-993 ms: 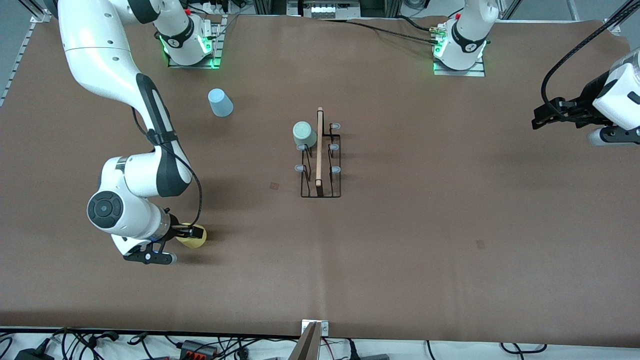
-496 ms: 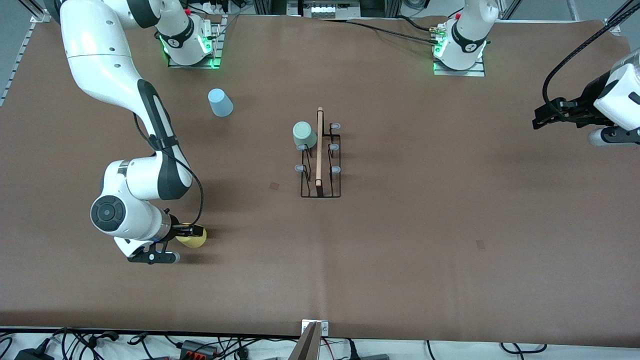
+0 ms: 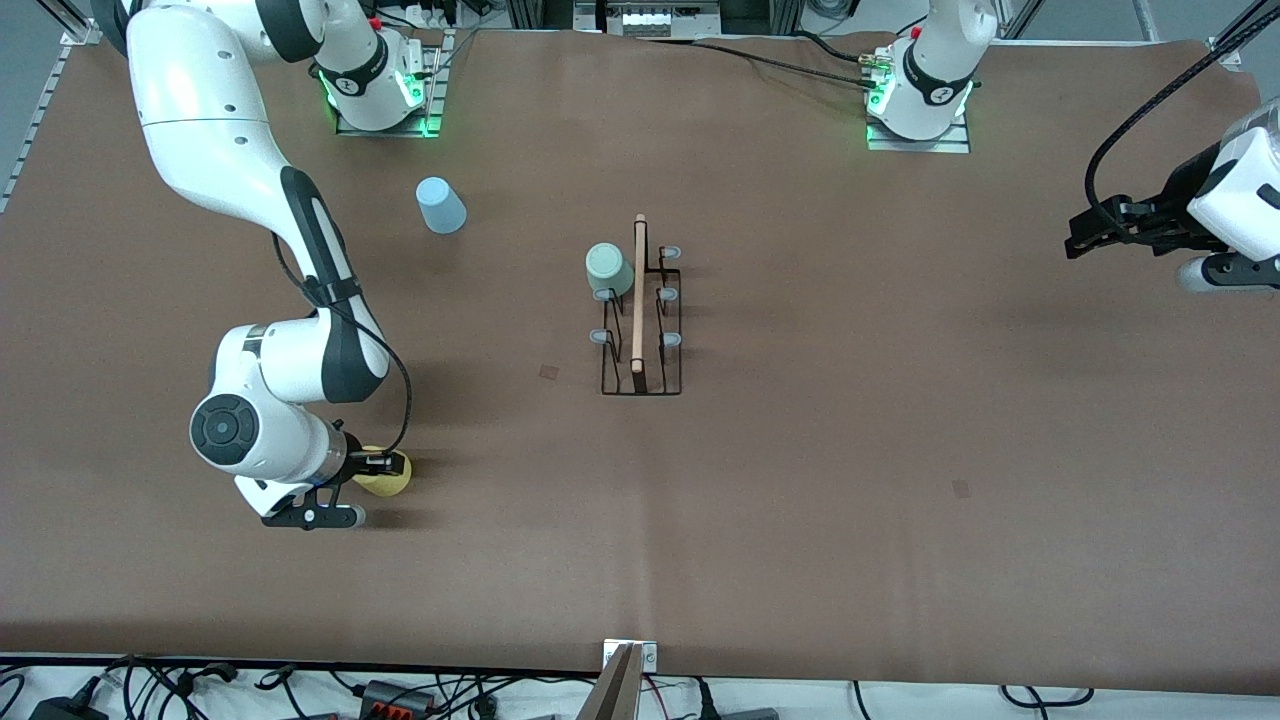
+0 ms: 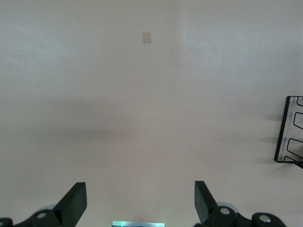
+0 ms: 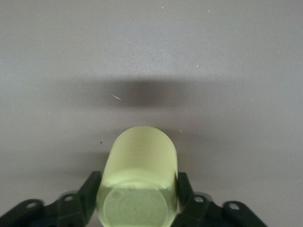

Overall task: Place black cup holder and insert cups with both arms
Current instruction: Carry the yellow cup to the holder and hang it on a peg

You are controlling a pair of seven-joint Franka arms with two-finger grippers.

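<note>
Yellow cup (image 3: 385,482) on the table, axis horizontal

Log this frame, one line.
right tool: shut on yellow cup | left tool: open, waiting | green cup: on holder

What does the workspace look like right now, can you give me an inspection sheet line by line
Surface: brown table, two small dark marks.
Job's things: black cup holder mid-table, mint cup on a prong; blue cup upside down toward the right arm's end; yellow cup in the right gripper.
Clutter: nothing seen.
Grippers: right gripper shut on the yellow cup; left gripper open, waiting over the left arm's end of the table.
Cables: black cables along both arms, more at the table edges.
Surroundings: green-lit arm bases.
</note>
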